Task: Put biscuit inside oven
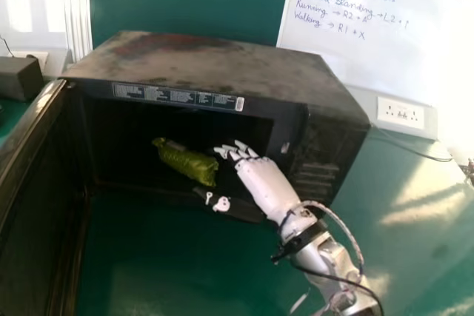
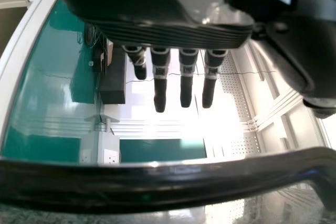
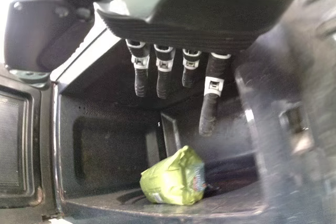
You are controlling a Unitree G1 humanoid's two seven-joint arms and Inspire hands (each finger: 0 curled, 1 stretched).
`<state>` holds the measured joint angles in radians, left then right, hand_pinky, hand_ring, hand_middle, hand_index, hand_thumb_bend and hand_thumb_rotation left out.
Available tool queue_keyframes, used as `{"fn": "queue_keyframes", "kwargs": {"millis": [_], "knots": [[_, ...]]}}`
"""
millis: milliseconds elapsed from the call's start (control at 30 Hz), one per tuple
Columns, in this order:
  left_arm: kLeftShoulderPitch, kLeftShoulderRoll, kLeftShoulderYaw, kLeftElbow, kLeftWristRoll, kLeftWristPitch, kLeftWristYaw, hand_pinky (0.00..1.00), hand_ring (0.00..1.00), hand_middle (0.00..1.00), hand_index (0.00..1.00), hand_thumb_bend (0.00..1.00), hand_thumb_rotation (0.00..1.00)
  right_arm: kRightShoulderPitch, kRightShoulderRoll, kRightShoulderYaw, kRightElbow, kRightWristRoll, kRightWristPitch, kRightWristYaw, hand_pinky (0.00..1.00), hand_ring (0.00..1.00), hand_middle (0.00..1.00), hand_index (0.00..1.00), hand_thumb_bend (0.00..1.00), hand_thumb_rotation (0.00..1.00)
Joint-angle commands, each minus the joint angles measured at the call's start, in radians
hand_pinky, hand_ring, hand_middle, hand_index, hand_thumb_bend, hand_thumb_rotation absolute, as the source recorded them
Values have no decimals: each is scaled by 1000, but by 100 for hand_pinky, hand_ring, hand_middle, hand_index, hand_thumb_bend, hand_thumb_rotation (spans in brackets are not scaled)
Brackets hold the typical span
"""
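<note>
Closest up at five o'clock in head view: right forearm (image 1: 322, 255), leading to right hand (image 1: 266, 183) at mouth of oven (image 1: 222, 64), spread wide, fingers straight, holding nothing. Green biscuit packet (image 1: 185, 163) inside, on oven floor, nine o'clock from right hand, near but apart. Oven door (image 1: 29, 205) open, eight o'clock. Left hand (image 2: 157, 24) in left wrist view: wide, empty.
</note>
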<state>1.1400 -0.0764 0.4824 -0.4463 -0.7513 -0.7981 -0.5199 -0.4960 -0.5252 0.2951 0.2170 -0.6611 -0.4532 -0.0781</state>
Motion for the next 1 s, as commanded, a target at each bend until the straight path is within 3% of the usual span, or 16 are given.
{"fn": "queue_keyframes", "kwargs": {"millis": [0,333,700,833,967], "knots": [[-2,-13,7,3,-4,8,-2,91,83,89,88,84,100,49,-24,-32,-41,48,-33,22,47,76,92,90,85,60],[7,-20,9,-16,5,15,10,86,79,90,90,84,100,218,-76,-134,-163,232,-145,128,47,75,92,89,83,59],[0,-7,17,-19,-7,22,9,83,86,91,91,77,100,414,-82,-228,-254,418,-233,225,47,76,93,89,85,61],[-1,-4,22,-23,-13,28,12,87,87,92,92,77,100,474,-63,-250,-253,616,-208,303,48,77,92,87,86,60],[-16,-7,40,-10,12,19,21,94,94,96,94,77,100,514,-46,-255,-235,980,-125,499,47,76,91,87,87,62]]}}
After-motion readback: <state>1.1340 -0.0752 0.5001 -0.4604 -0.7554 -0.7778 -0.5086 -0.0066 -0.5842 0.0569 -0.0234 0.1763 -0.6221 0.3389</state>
